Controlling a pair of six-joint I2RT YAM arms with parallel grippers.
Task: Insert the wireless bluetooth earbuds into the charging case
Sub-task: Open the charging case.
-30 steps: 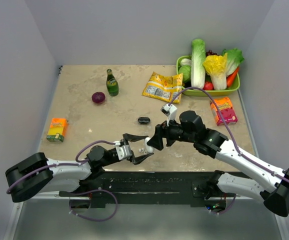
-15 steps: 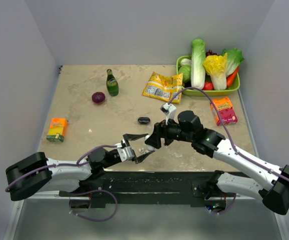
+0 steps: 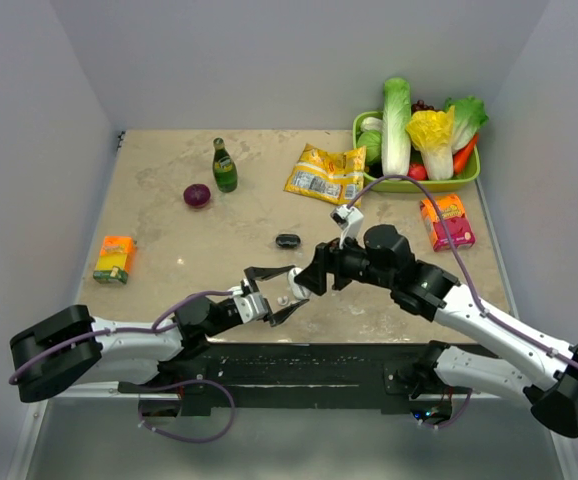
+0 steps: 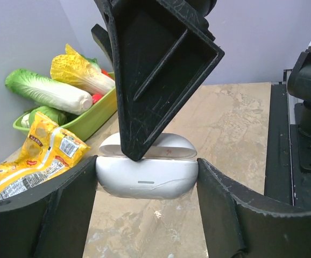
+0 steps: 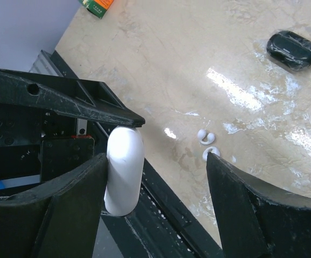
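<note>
The white charging case (image 4: pixel 146 174) (image 5: pixel 124 169) (image 3: pixel 294 281) hangs well above the table's near part, with my left gripper (image 4: pixel 146 164) (image 3: pixel 295 288) shut on its two ends. My right gripper (image 5: pixel 158 156) (image 3: pixel 307 282) is open. One of its black fingers (image 4: pixel 161 70) comes down from above with its tip at the seam under the case's lid. Its other finger stands well apart. Two tiny white earbuds (image 5: pixel 206 144) (image 3: pixel 282 299) lie side by side on the table just left of the case.
A small black case (image 3: pixel 287 240) (image 5: pixel 292 49) lies mid-table. Further back are a green bottle (image 3: pixel 224 166), a red onion (image 3: pixel 197 195), a yellow snack bag (image 3: pixel 325 173) and a green tray (image 3: pixel 416 184) of vegetables. An orange box (image 3: pixel 115 258) sits left, a red packet (image 3: pixel 447 221) right.
The right gripper has shifted slightly and its fingertip now rests against the case. The case sits a little further from the table edge. The left arm has barely moved.
</note>
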